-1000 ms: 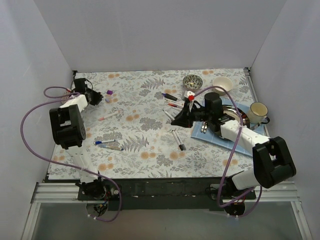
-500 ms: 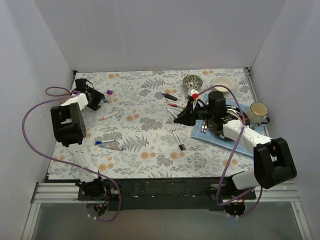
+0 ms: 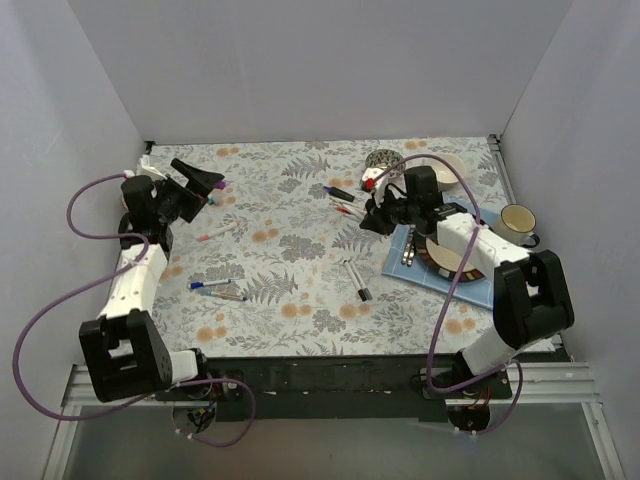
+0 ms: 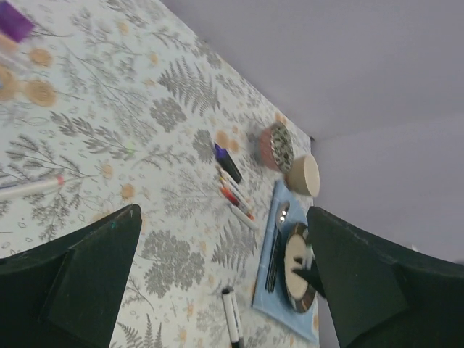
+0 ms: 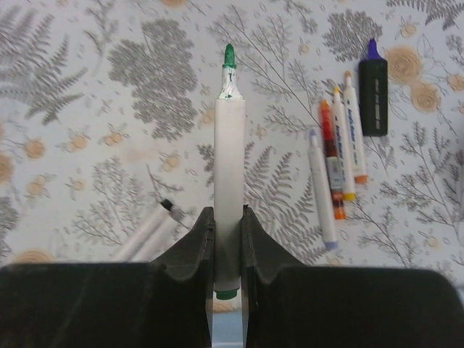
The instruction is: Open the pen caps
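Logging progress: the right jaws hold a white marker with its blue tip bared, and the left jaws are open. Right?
The bared tip is green, not blue, as the right wrist view shows. The right gripper does hold the white marker, and the left gripper is open.

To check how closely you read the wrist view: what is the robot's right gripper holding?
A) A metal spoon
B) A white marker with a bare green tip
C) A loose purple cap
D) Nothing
B: in the right wrist view, the right gripper is clamped on a white marker whose green tip points away, with no cap on it.
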Tool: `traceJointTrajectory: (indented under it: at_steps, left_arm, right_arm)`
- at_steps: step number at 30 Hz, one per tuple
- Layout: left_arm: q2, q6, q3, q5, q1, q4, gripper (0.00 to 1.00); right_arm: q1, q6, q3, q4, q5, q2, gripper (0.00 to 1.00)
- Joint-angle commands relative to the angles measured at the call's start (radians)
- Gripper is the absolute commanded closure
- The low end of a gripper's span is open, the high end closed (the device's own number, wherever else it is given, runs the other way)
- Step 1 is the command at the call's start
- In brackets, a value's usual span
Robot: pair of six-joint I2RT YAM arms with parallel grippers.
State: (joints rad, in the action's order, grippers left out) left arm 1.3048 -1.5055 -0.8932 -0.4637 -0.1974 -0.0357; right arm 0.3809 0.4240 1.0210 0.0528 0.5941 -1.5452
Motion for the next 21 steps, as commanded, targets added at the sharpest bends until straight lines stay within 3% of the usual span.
traceJointTrajectory:
  at_steps: [1, 5, 7, 12, 15, 16, 21]
  left_arm:
    - [-0.102, 0.102, 0.103, -0.220, 0.030, -0.082, 0.02]
    - [-0.177, 0.249, 0.142, -0.198, 0.156, 0.031, 0.02]
    - [-0.232, 0.327, 0.149, -0.103, 0.182, 0.094, 0.02]
    - [-0.335, 0.366, 0.232, -0.033, 0.245, 0.138, 0.02]
    - [-0.332, 0.370, 0.220, -0.044, 0.254, 0.142, 0.02]
    - [-0.326, 0.370, 0.217, -0.044, 0.254, 0.145, 0.02]
    - [-0.335, 0.369, 0.212, -0.036, 0.254, 0.157, 0.02]
  right_arm:
    - [0.000, 0.171, 0.141, 0.202, -0.197, -0.120, 0.98]
    - [0.025, 0.260, 0.269, 0.357, -0.272, -0.249, 0.94]
    - [0.038, 0.282, 0.318, 0.400, -0.306, -0.306, 0.93]
    - [0.067, 0.292, 0.396, 0.432, -0.390, -0.407, 0.90]
    - [0.069, 0.280, 0.459, 0.450, -0.428, -0.461, 0.83]
    - [0.069, 0.274, 0.476, 0.464, -0.441, -0.475, 0.75]
    - [0.069, 0.243, 0.527, 0.479, -0.479, -0.507, 0.58]
